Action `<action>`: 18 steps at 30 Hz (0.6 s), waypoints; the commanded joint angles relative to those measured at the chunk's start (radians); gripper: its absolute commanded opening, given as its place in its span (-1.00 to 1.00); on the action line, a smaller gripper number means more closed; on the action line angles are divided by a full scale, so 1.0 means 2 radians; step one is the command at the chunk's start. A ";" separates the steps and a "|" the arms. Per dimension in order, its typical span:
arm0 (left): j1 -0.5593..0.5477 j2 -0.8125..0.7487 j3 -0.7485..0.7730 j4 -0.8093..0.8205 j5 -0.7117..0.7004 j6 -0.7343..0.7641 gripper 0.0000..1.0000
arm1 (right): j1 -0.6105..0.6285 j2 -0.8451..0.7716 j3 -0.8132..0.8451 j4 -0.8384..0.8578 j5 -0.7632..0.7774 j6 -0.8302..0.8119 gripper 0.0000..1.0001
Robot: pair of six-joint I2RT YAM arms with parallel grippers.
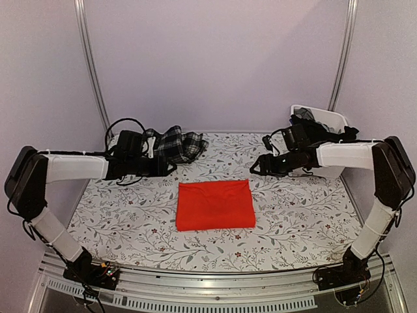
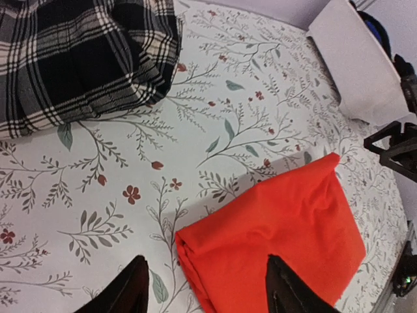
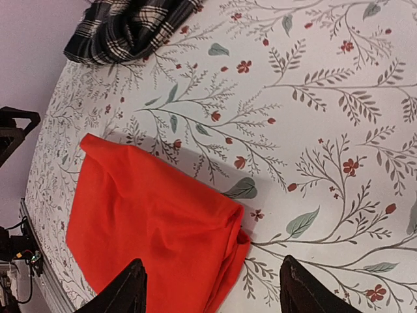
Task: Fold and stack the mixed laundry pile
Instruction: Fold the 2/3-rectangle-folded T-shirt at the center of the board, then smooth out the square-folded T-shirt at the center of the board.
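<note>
A folded orange-red garment lies flat in the middle of the floral tablecloth. It also shows in the left wrist view and in the right wrist view. A crumpled black-and-white plaid garment lies at the back left, also in the left wrist view. Dark garments sit in the white bin at the back right. My left gripper is open and empty above the cloth near the orange garment's far left corner. My right gripper is open and empty above its far right corner.
The white bin also shows at the top right of the left wrist view. Purple walls and two metal rails close off the back. The table's metal front edge runs between the arm bases.
</note>
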 commanded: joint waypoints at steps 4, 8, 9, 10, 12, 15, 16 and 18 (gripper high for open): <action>-0.039 -0.035 -0.055 0.082 0.097 0.014 0.22 | 0.009 -0.082 -0.049 0.080 -0.122 -0.017 0.42; -0.067 0.023 -0.048 0.148 0.145 -0.004 0.20 | 0.041 -0.019 -0.033 0.142 -0.194 0.009 0.41; -0.069 0.039 -0.043 0.164 0.154 -0.010 0.20 | 0.047 -0.006 -0.029 0.158 -0.202 0.018 0.40; -0.069 0.055 -0.036 0.176 0.162 -0.015 0.20 | 0.050 0.012 -0.019 0.170 -0.212 0.024 0.40; -0.069 0.088 -0.019 0.192 0.171 -0.021 0.19 | 0.052 0.049 -0.008 0.190 -0.222 0.035 0.39; -0.063 0.136 0.012 0.206 0.178 -0.027 0.19 | 0.051 0.100 0.014 0.200 -0.224 0.041 0.39; -0.059 0.149 0.019 0.213 0.183 -0.031 0.19 | 0.048 0.110 0.021 0.201 -0.223 0.041 0.39; -0.046 0.172 0.026 0.229 0.192 -0.042 0.18 | 0.037 0.140 0.028 0.212 -0.226 0.045 0.39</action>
